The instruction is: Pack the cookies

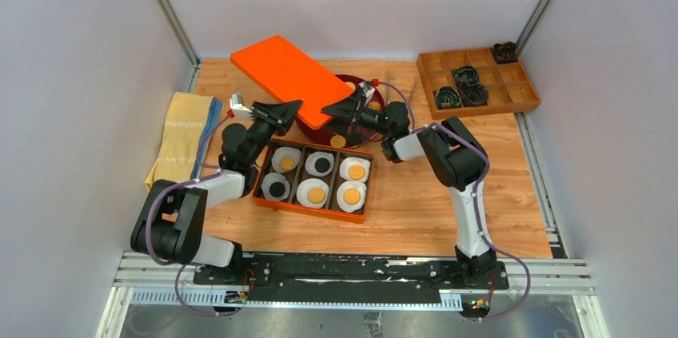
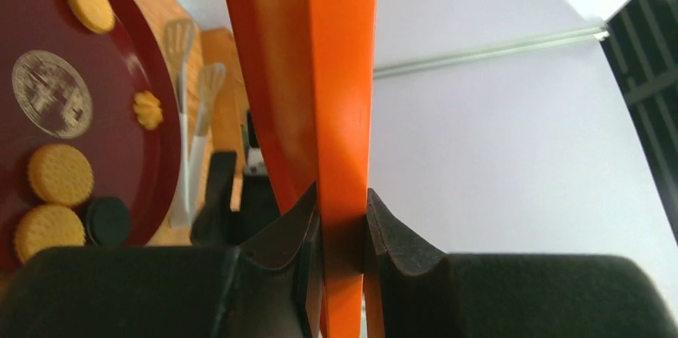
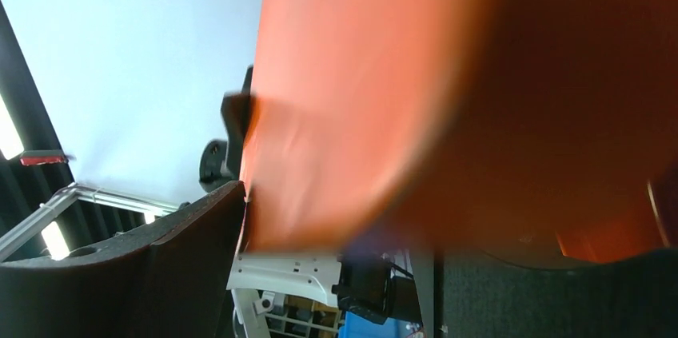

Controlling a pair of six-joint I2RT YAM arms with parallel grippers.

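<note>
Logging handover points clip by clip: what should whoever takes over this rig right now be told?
Left gripper: fingers shut on the edge of the orange lid.
Right gripper: still closing on the same lid, which is held tilted above the dark red plate.
Done: all six paper cups in the orange box hold cookies.
Left: lid onto the box. Spare cookies lie on the plate.

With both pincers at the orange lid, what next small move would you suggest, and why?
Probably carry the orange lid toward the robot until it sits over the orange box. All six cups there hold cookies, and the left pincer, with the right pincer still closing on the lid, holds it tilted, behind the box above the red plate.
</note>
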